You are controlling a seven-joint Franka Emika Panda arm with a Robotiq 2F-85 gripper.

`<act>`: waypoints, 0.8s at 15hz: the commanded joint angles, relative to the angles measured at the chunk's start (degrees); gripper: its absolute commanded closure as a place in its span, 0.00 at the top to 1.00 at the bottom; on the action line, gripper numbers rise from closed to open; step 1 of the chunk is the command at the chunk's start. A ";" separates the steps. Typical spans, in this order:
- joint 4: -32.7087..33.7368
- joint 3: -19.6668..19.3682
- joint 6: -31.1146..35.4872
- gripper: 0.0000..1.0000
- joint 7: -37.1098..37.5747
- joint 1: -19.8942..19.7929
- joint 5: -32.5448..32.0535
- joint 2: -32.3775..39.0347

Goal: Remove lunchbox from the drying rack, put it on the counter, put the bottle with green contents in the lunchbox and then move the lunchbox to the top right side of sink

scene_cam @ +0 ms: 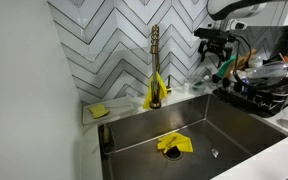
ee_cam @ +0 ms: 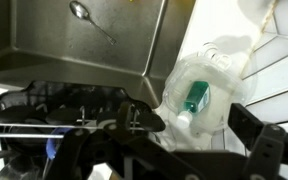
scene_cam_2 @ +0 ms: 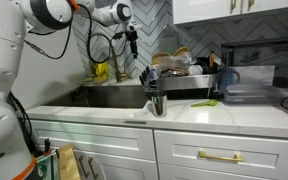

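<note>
rack step: looks done. The lunchbox is out of the drying rack and sits on the white counter.
bottle step: looks done. The bottle with green contents lies inside the lunchbox, clear in the wrist view.
lunchbox location: on the counter strip at a back corner of the sink, between the basin edge and the tiled wall, close to the rack.
gripper: the gripper hovers over the lunchbox with its jaws apart and nothing between them. I see no contact with the box.
final placement: my read is that this corner is the "top right side of sink". I can't confirm that orientation from the frames alone.
left to do: probably only lifting clear. If the spot is off, one regrasp and a short shift.
sink contents: spoon and yellow cloth in the basin, not part of the job.
</note>
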 commanded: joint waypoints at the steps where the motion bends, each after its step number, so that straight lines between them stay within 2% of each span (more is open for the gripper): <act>1: -6.97 0.24 -0.95 1.00 -9.37 -0.26 -3.42 -6.22; 6: -14.40 0.48 2.26 1.00 -21.52 0.06 -8.15 -12.81; 8: -18.11 1.48 5.09 1.00 -27.62 -0.53 -5.61 -15.96; 12: -23.63 2.53 8.12 1.00 -34.72 -0.34 -3.32 -21.62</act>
